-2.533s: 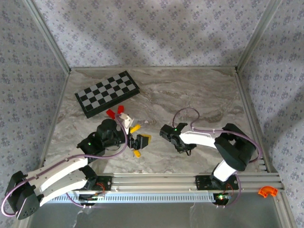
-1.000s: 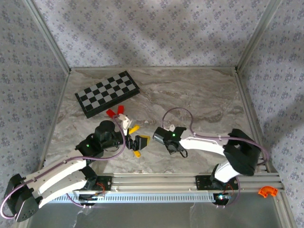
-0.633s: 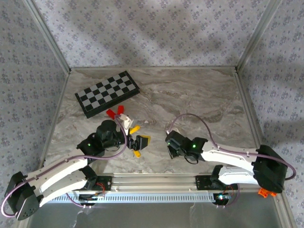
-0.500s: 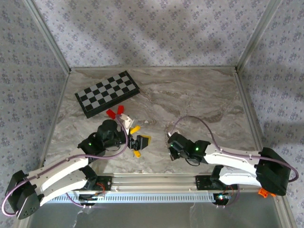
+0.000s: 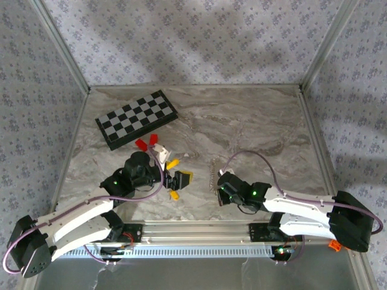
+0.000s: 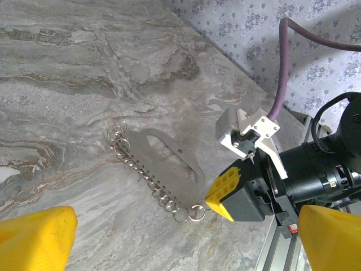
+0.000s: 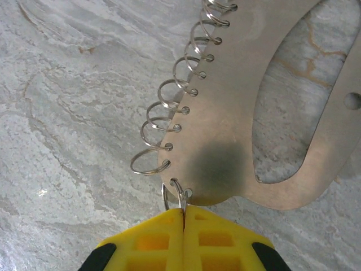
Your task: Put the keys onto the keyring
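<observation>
Grey-veined marble covers the table (image 5: pixel 254 121), which is walled on three sides by floral wallpaper (image 5: pixel 199 42). At the far left lies a chessboard (image 5: pixel 136 118). Just nearer than it sit two red blocks (image 5: pixel 145 142), close by one finger of the left gripper. A small orange curved piece (image 5: pixel 340 243) rests beyond the table's near right corner.

The keyring (image 7: pixel 231 101) is a flat grey plate with a long slot and a row of small wire rings along one edge. It lies flat on the marble between the two grippers, apart from the other things. The right gripper (image 7: pixel 184 210) has its yellow pads pressed together, pinching the end ring (image 7: pixel 174 195) at the plate's corner. Its arm lies low, with the elbow out toward the right edge and the forearm reaching left to mid-table. A purple cable (image 6: pixel 282 68) loops above the wrist.

The left gripper (image 5: pixel 174 179) is spread wide and holds nothing. Its yellow fingers (image 6: pixel 35 240) sit at either side of the wrist view, pointed toward the keyring and the right gripper. Its arm runs diagonally up from the near left corner.
</observation>
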